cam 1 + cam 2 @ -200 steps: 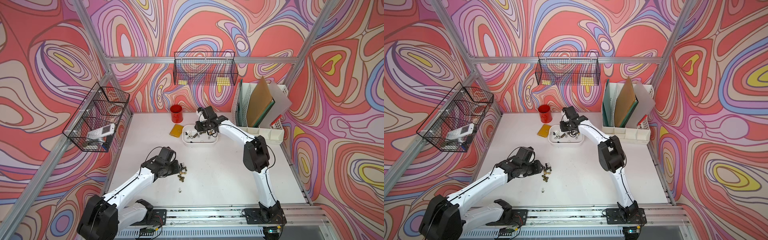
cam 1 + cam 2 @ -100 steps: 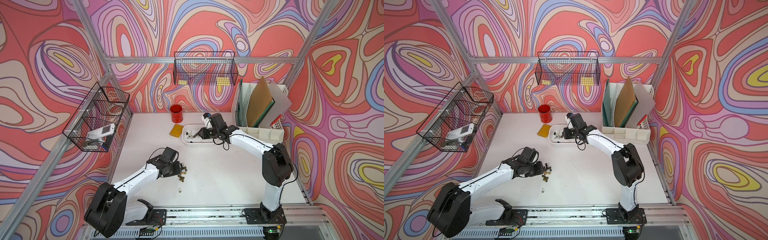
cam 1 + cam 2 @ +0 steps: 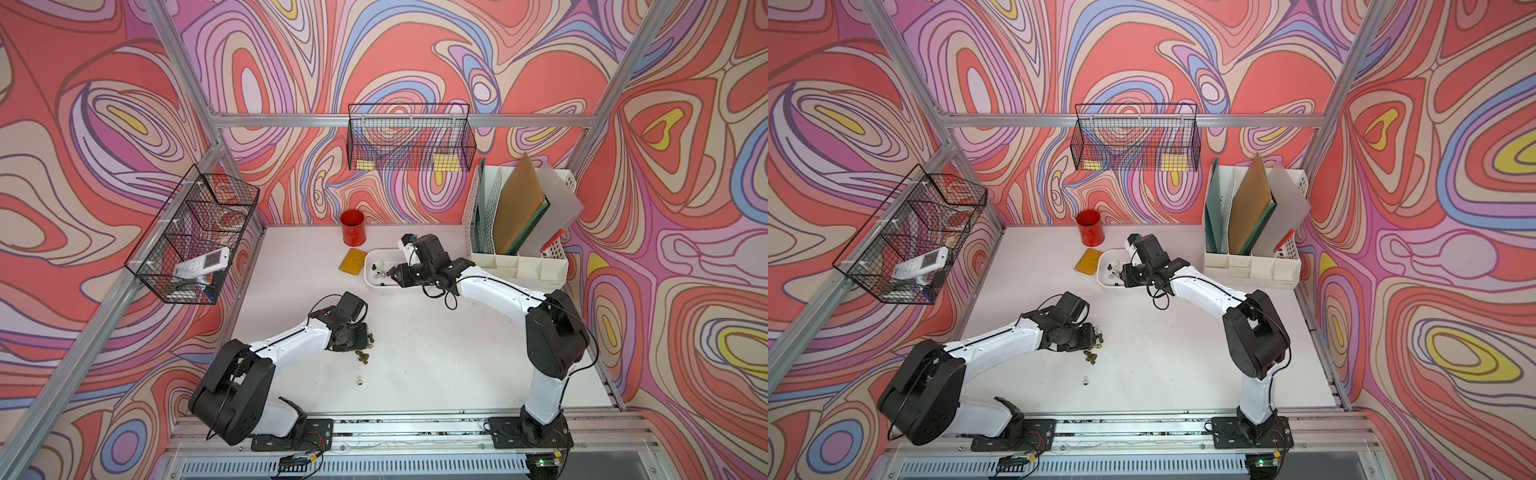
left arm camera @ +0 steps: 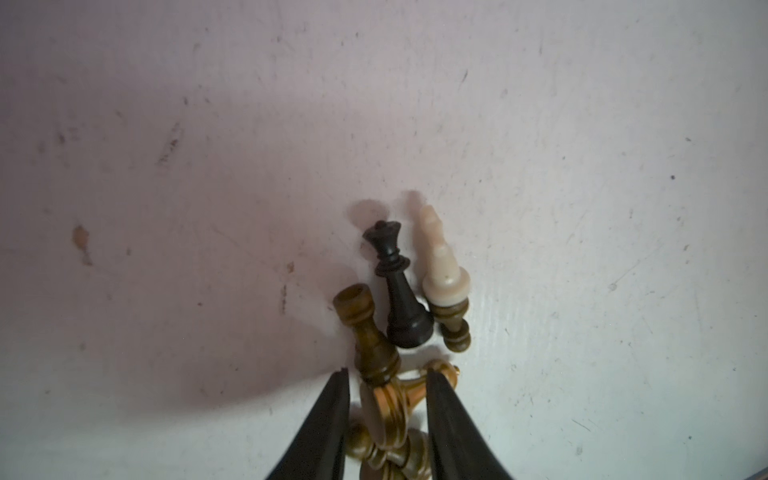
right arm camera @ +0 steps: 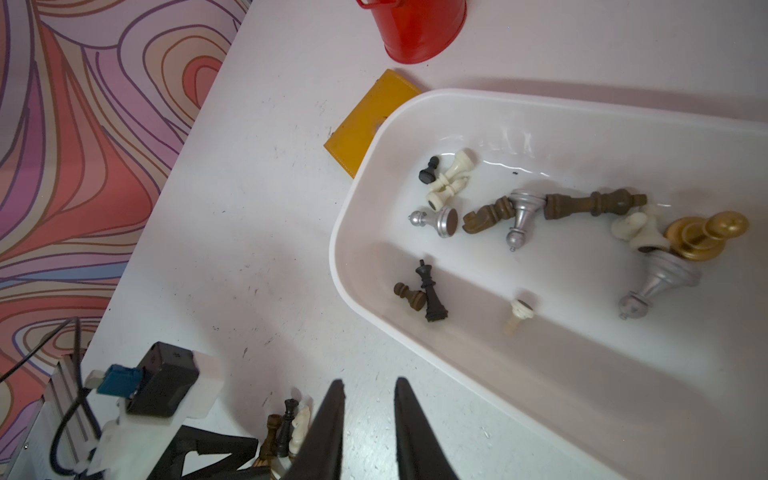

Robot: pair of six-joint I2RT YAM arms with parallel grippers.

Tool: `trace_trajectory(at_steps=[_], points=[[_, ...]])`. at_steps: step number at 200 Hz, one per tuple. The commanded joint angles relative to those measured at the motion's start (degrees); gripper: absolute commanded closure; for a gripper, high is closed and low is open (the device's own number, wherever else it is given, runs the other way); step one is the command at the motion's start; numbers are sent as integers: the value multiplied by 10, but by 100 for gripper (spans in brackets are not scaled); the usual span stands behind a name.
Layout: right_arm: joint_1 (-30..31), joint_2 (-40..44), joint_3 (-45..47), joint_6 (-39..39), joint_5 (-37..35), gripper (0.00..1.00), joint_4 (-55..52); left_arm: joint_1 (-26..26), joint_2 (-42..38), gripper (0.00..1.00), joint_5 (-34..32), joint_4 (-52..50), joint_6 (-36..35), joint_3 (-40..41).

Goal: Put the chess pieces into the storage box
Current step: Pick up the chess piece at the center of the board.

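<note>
The right arm (image 3: pixel 498 291) now reaches in lower, its elbow swung out toward the right wall. The right gripper (image 5: pixel 368 386) has drawn back from above the box's (image 3: pixel 374 286) middle to its near wall. The left arm's (image 3: pixel 286 340) big black joint stands higher, closer in.

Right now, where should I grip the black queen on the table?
I'd grip the black queen at its upper stem by the collar, coming from its crown end. There it is slim and clear; the bronze rook and cream piece crowd its base.
</note>
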State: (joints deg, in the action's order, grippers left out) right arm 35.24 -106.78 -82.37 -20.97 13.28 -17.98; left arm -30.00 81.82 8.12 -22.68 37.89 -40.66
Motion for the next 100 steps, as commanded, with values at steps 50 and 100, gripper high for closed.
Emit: trace_trajectory(at_steps=[50,100], points=[[0,13,9,4,1,76,11,-27,6,63,0,-37,-18,-15],[0,15,14,3,-3,76,12,-53,27,65,-8,-44,-19,-21]])
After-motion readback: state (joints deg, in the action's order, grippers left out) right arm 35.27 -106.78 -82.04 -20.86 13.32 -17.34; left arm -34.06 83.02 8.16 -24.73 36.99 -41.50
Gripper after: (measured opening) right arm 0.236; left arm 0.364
